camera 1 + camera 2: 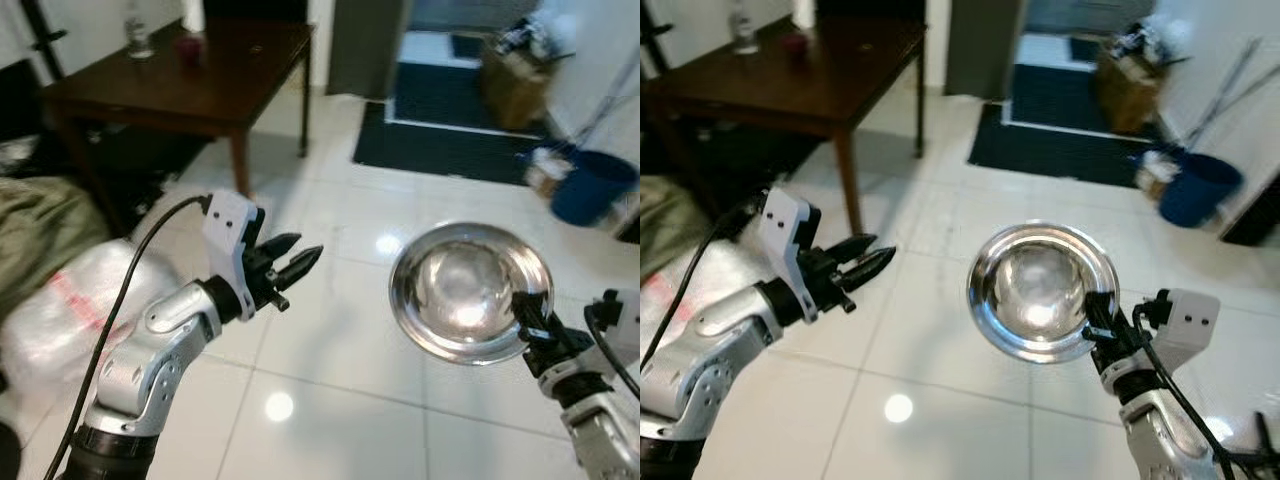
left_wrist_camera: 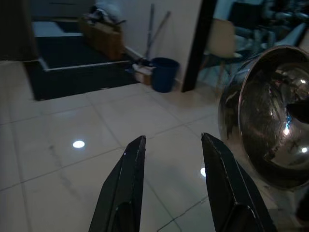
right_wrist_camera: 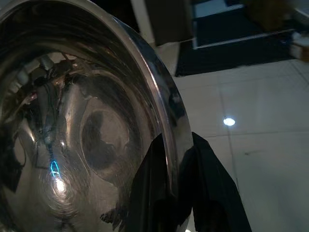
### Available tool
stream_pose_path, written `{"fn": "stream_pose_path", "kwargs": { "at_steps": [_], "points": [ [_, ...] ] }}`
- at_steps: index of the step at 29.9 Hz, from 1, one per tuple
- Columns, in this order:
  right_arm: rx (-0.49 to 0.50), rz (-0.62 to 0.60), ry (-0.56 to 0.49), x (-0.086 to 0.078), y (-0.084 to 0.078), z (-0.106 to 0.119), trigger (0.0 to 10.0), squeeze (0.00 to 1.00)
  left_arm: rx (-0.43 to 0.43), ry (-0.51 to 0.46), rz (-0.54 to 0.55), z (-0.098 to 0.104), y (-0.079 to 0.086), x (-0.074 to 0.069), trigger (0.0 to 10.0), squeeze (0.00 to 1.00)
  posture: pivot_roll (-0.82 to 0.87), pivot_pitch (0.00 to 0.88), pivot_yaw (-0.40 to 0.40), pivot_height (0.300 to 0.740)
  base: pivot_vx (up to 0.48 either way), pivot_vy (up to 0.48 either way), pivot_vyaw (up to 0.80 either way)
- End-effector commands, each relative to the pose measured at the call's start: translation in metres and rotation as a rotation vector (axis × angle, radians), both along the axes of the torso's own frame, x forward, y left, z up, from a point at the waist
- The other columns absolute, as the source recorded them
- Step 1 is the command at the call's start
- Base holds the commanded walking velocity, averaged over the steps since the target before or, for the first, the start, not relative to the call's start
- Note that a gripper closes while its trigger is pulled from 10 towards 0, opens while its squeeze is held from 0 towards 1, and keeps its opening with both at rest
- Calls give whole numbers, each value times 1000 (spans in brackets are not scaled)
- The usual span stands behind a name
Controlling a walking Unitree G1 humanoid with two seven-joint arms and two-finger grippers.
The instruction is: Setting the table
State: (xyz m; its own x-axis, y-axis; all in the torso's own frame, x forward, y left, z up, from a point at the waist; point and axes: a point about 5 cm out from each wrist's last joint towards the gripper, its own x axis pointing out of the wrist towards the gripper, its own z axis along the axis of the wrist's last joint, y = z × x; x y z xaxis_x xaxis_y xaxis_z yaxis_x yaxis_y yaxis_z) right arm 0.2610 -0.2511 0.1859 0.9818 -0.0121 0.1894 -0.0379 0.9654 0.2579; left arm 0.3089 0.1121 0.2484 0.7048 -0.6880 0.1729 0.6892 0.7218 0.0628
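Left eye view: steel bowl held up in the air over the white tiled floor, carried by the right gripper, jaws pinching the rim at its near edge, one finger inside and one outside. Right wrist view confirms: thin rolled rim clamped between the two black fingers. Left gripper raised beside it, well apart from the bowl, jaws spread and empty. Dark wooden surface far ahead on the left, bearing a clear bottle and a small red object; probably the destination, not yet reached.

Handling, as a judgement: thin polished metal, so light and stiff, not fragile, but slick. Rim pinch at one point leaves the bowl free to pivot or slip; best kept level, moved gently. Firmer hold likely with the left jaws taking the opposite rim. Set down flat on its base, then release.
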Motion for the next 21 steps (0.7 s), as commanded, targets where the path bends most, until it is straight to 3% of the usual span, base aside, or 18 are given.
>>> {"fn": "stream_pose_path", "kwargs": {
  "at_steps": [1, 11, 14, 18, 20, 21],
  "points": [
    [4, 1, 1, -2, 0, -1, 10000, 0, 7, 3, 11, -3, 1, 0, 10000, 0, 7, 146, 71, 740, 0, 0, -781],
    [2, 18, -1, 1, 7, -2, 10000, 0, 8, -6, 35, -3, 2, 3, 10000, 0, 9, 146, 71, 740, 0, 0, -780],
    [-26, 69, -1, 6, 22, -3, 10000, 0, 14, -40, 92, -4, 4, 6, 10000, 0, 8, 144, 72, 740, 364, 0, 0],
    [-30, 87, -2, 8, 28, -4, 10000, 0, 16, -45, 104, -4, 4, 7, 10000, 0, 8, 144, 72, 740, 480, 0, 0],
    [-28, 140, -7, 13, 44, -4, 10000, 0, 16, -50, 115, -5, 3, 7, 10000, 0, 8, 144, 72, 740, 480, 0, 0],
    [-28, 140, -7, 13, 44, -4, 10000, 0, 16, -50, 115, -5, 3, 7, 10000, 0, 8, 144, 72, 740, 480, 0, 0]
  ]
}}
